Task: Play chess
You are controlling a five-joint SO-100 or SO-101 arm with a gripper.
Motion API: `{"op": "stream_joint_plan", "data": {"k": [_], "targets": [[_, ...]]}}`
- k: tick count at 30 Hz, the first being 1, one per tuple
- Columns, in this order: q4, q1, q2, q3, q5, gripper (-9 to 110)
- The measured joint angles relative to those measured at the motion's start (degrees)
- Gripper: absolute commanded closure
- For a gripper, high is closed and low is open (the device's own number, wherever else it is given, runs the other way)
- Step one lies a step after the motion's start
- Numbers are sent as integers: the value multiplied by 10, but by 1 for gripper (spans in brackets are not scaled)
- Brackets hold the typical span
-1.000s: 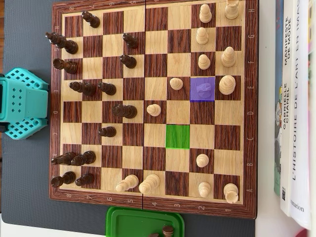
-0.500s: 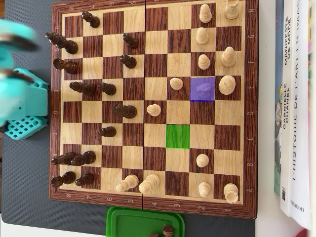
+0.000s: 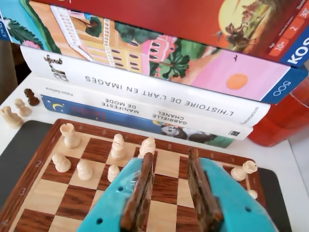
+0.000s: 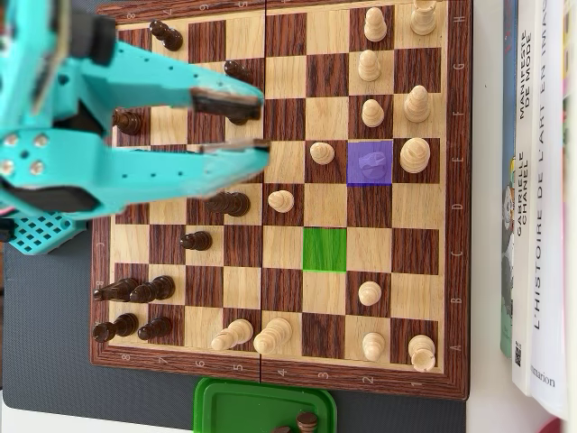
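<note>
A: We're looking down on the chessboard (image 4: 455,225), and our gripper (image 4: 255,129) hangs over its left-centre, jaws apart with nothing between them

B: Agreed, a moderate gap, and the wrist view shows bare squares between the fingers (image 3: 140,193)

A: The piece we'd judge to be ours is the pale one on the purple-tinted square (image 4: 370,162), right of the fingertips in the overhead view and a touch nearer the bottom edge

B: So the fingers point almost straight at it. What lies between?

A: A light pawn (image 4: 322,152) sits just left of the purple square, right on our line. We'd have to stay high over that one

B: And the piece itself, upright or tipped?

A: Hard to say; the tint blurs it, so we can't read its long axis. The green-tinted square (image 4: 325,249) looks like the destination, two squares down and one left of the purple one and empty

B: In the wrist view we see light pieces (image 3: 118,146) ahead with the books (image 3: 145,101) beyond, but we can't tell which is ours
</note>
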Motion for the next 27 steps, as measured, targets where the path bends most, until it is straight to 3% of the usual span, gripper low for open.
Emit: {"op": "stream_joint_plan", "data": {"k": [9, 27], "targets": [[131, 0, -151, -112, 65, 89], [386, 0, -498, -467, 67, 89]]}}
